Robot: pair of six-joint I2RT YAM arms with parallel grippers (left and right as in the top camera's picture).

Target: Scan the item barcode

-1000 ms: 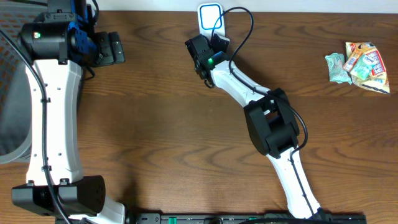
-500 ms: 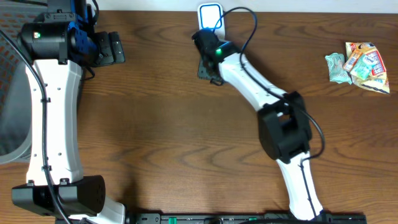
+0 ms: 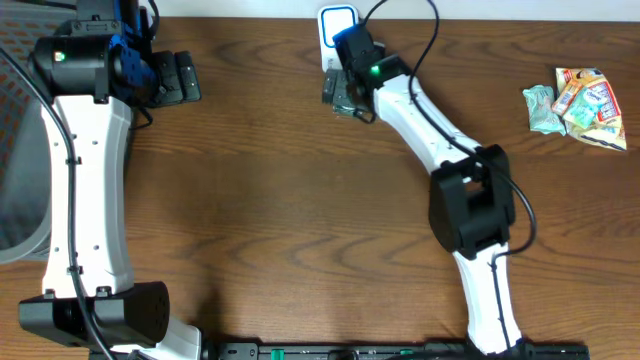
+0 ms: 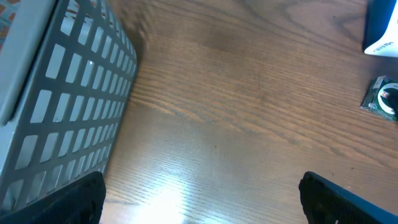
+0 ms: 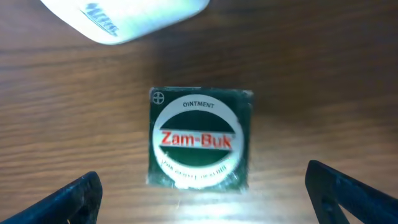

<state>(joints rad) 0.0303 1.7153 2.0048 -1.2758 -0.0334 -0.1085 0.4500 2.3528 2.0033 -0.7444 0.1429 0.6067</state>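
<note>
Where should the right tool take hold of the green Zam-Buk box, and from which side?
Probably its two opposite side edges, from straight above. The Zam-Buk box lies flat, label up, so only its straight parallel sides fit the open right tool.

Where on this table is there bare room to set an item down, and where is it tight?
Bare wood: the wide middle between the left arm and the right arm, and the strip between the right arm and the snack packets. Crowded: top centre of the overhead view, where the scanner, ointment box and open right gripper sit together.
</note>
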